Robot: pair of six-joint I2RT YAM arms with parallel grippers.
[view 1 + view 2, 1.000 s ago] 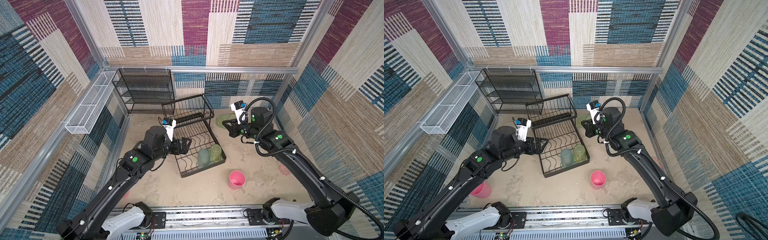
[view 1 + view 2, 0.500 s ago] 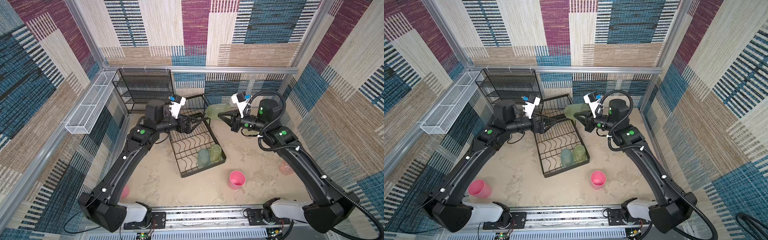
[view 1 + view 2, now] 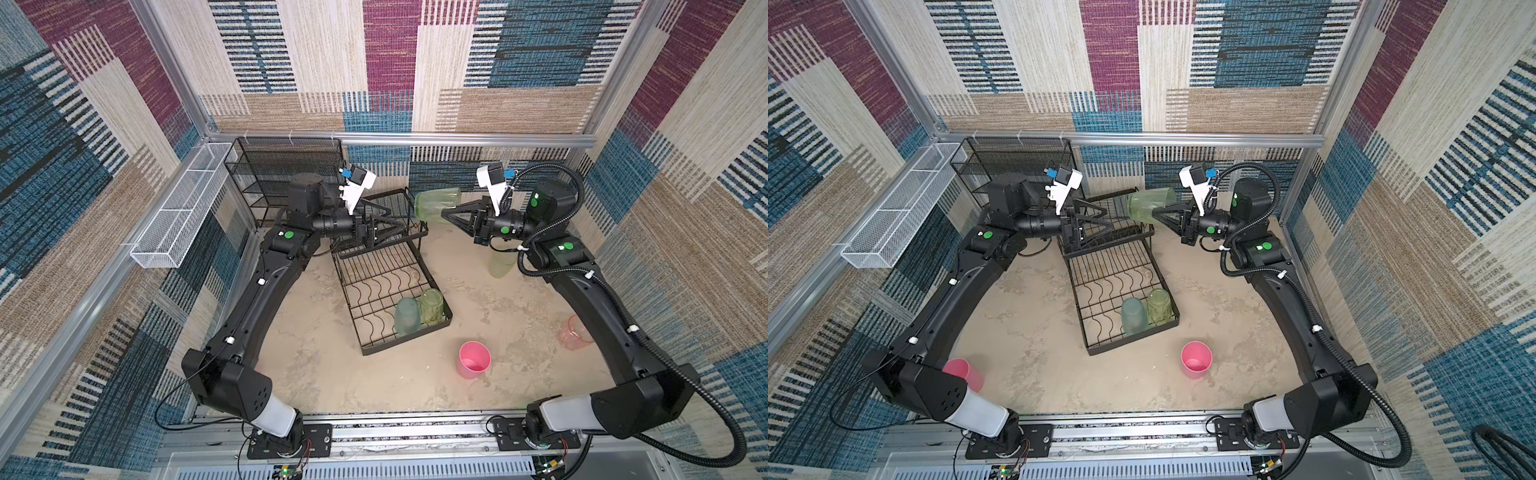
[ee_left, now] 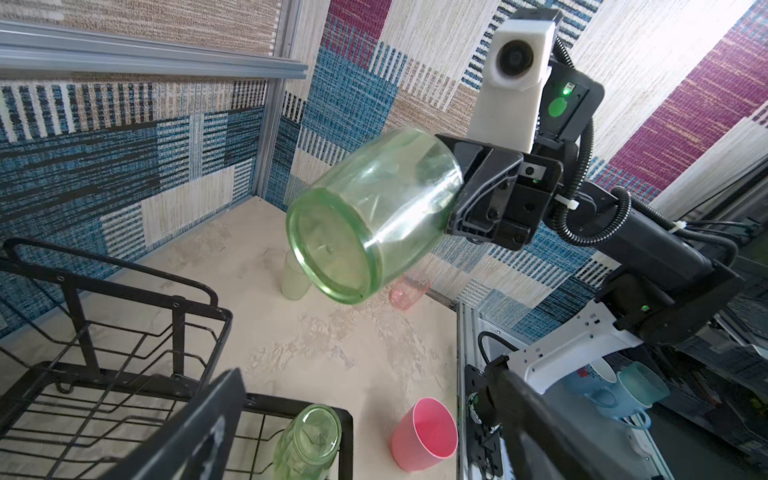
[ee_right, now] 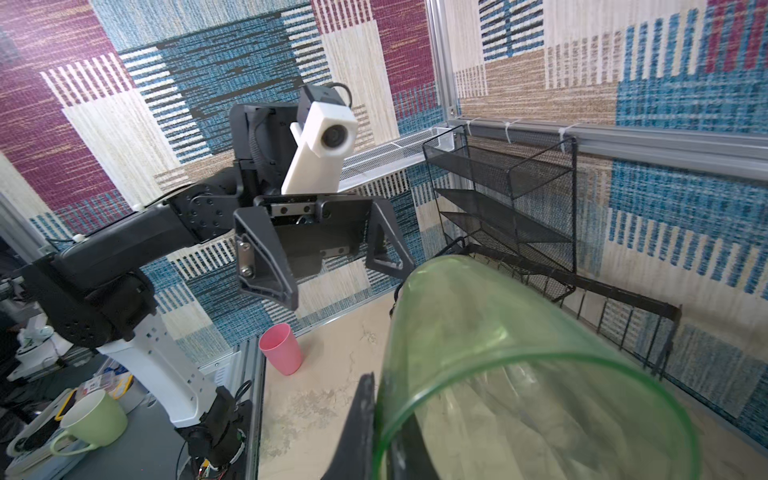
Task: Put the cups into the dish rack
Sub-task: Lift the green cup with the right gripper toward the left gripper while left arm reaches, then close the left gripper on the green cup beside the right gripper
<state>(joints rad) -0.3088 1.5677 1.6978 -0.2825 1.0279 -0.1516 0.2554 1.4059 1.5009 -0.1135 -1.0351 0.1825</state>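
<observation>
My right gripper (image 3: 448, 214) is shut on the rim of a translucent yellow-green cup (image 3: 436, 204), which lies sideways in the air beside the black wire dish rack's (image 3: 382, 347) upper basket. Facing its base from across the basket, my left gripper (image 3: 400, 222) stands open and empty. A pale teal cup (image 3: 406, 316) and a yellow-green cup (image 3: 431, 306) stand upside down in the rack's lower tier. On the floor are a pink cup (image 3: 473, 359), a reddish-pink cup (image 3: 575, 332), a yellow-green cup (image 3: 500, 264) under my right arm, and a pink cup (image 3: 963, 374) by my left arm's base.
A black mesh shelf unit (image 3: 286, 174) stands at the back left. A long white mesh trough (image 3: 178, 212) hangs on the left wall. Patterned walls close in three sides. Mugs (image 5: 95, 419) lie outside the front rail.
My right gripper has lifted the yellow-green cup off the floor and turned it sideways. My left arm has risen from low beside the rack to face the cup, still open.
</observation>
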